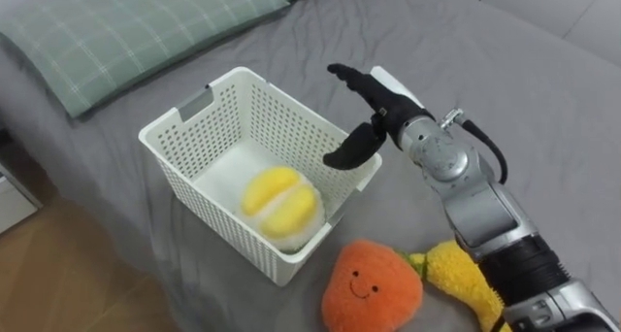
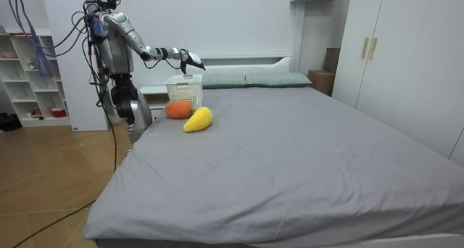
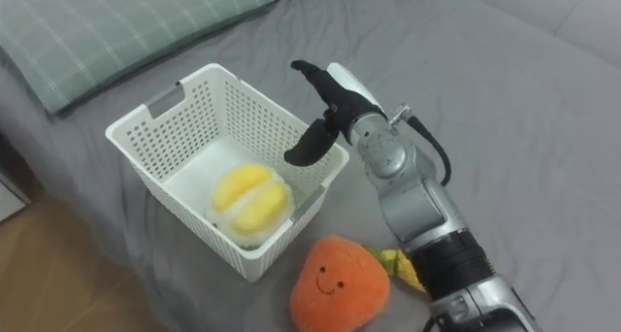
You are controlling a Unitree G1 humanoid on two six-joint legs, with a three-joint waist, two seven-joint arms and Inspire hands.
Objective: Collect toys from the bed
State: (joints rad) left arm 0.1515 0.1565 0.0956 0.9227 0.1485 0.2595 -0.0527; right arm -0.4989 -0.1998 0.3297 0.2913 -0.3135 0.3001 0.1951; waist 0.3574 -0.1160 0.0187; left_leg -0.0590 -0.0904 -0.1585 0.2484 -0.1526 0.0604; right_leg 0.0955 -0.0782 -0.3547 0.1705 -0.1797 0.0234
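Note:
A white lattice basket (image 1: 184,128) (image 3: 146,123) stands on the grey bed near its edge, with a yellow and white plush toy (image 1: 279,204) (image 3: 249,198) lying inside. My right hand (image 1: 367,118) (image 3: 325,114) hovers open over the basket's far right rim, fingers spread, holding nothing. In front of the basket on the bed lie an orange plush with a smiling face (image 1: 372,283) (image 3: 338,285) and a yellow plush (image 1: 466,279) (image 2: 198,120) partly hidden by my right arm. In the room view I stand at the bed's corner by the basket (image 2: 184,87), right arm stretched over it.
A green checked pillow (image 1: 126,26) lies at the head of the bed beyond the basket. The bed's edge and wooden floor (image 1: 68,274) lie left of the basket. A white shelf unit (image 2: 29,74) stands behind me. Wide grey bedding (image 2: 304,154) stretches to the right.

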